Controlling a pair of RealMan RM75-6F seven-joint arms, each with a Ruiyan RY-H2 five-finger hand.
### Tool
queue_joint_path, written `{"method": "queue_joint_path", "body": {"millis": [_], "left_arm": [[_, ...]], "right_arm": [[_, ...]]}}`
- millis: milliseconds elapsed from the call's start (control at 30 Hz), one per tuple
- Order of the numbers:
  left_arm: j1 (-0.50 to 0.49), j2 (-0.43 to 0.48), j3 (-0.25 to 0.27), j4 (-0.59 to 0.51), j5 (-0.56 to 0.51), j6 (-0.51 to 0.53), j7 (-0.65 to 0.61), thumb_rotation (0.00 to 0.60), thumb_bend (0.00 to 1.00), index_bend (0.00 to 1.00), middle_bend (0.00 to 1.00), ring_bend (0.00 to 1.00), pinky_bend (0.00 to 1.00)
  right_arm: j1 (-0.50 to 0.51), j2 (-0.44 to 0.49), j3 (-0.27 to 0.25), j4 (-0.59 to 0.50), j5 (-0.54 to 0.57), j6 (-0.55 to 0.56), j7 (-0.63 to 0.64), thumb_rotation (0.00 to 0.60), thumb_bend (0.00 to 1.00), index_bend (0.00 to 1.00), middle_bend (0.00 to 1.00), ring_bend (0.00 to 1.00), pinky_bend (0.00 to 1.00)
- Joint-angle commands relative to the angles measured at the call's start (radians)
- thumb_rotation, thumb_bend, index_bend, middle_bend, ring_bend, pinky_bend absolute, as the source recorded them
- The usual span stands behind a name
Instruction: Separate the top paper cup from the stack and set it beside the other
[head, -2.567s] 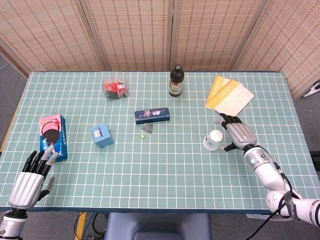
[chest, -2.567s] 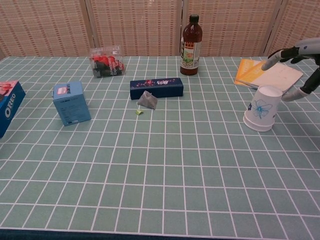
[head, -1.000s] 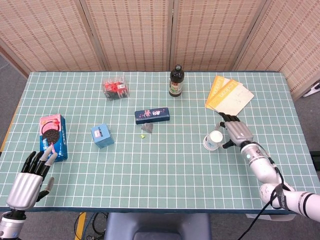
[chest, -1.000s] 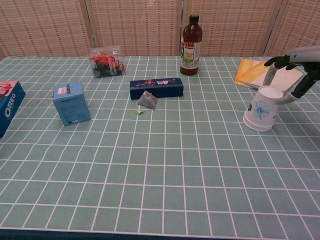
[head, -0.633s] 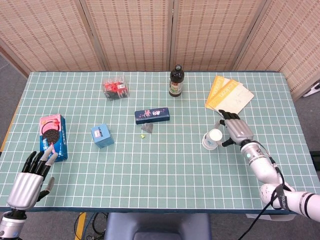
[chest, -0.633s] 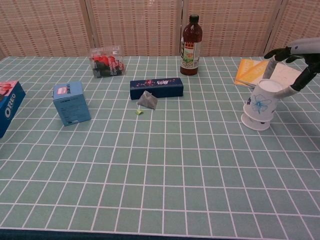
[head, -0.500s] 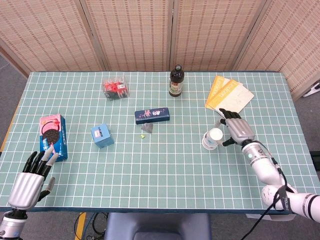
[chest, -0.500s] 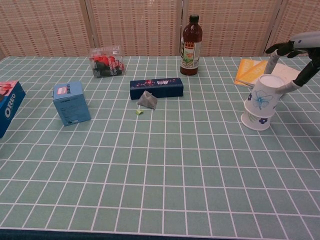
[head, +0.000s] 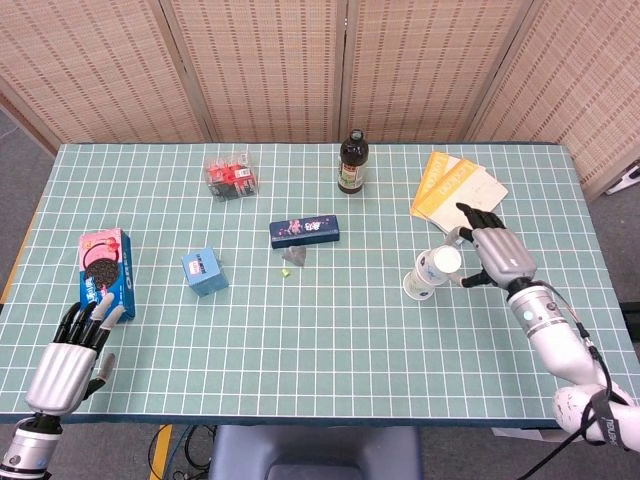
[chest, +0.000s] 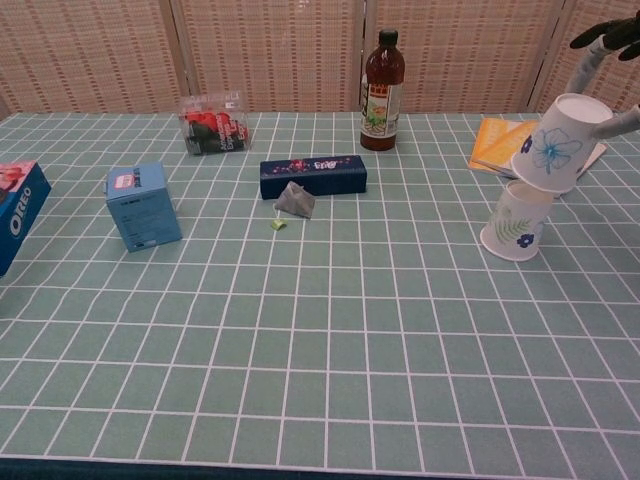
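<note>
Two upside-down white paper cups with blue flower prints are at the right side of the table. The top cup (chest: 558, 142) (head: 445, 262) is lifted and tilted, and its rim still overlaps the base of the lower cup (chest: 512, 226) (head: 418, 284), which stands on the table. My right hand (head: 500, 257) pinches the top cup from the right; in the chest view only its fingers (chest: 601, 40) show at the frame's corner. Near the front left table edge my left hand (head: 70, 366) hovers with fingers spread, holding nothing.
Orange and white booklets (head: 457, 190) lie just behind the cups. A dark bottle (head: 352, 162), a navy box (head: 307, 231), a pyramid tea bag, a small blue box (head: 204, 270), a clear box (head: 232, 176) and an Oreo box (head: 105, 272) are spread to the left.
My right hand closed on the top cup and raised it, tilting it up and to the right off the lower cup. The lower cup stays on the table. The left hand barely moved.
</note>
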Motion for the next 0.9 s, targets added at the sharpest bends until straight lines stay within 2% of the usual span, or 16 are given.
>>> {"method": "queue_joint_path", "body": {"millis": [33, 233, 400, 900], "left_arm": [[-0.001, -0.002, -0.002, 0.001, -0.006, -0.003, 0.003, 0.6, 0.5, 0.0, 0.0, 0.0, 0.0], [-0.005, -0.007, -0.007, 0.002, -0.018, -0.012, 0.011, 0.6, 0.5, 0.0, 0.0, 0.0, 0.0], [-0.005, -0.009, -0.005, 0.001, -0.02, -0.013, 0.017, 0.6, 0.5, 0.0, 0.0, 0.0, 0.0], [-0.005, -0.002, -0.003, -0.007, -0.021, -0.009, 0.007, 0.6, 0.5, 0.0, 0.0, 0.0, 0.0]], "right_arm": [[-0.023, 0.026, 0.007, -0.008, -0.023, 0.009, 0.037, 0.6, 0.21, 0.38, 0.0, 0.0, 0.0], [-0.058, 0.056, 0.0, 0.014, -0.062, 0.002, 0.094, 0.6, 0.21, 0.38, 0.0, 0.0, 0.0], [-0.079, 0.042, -0.016, 0.064, -0.084, -0.017, 0.131, 0.6, 0.21, 0.38, 0.0, 0.0, 0.0], [-0.086, -0.107, -0.04, 0.317, -0.127, -0.127, 0.251, 0.6, 0.21, 0.38, 0.0, 0.0, 0.0]]}}
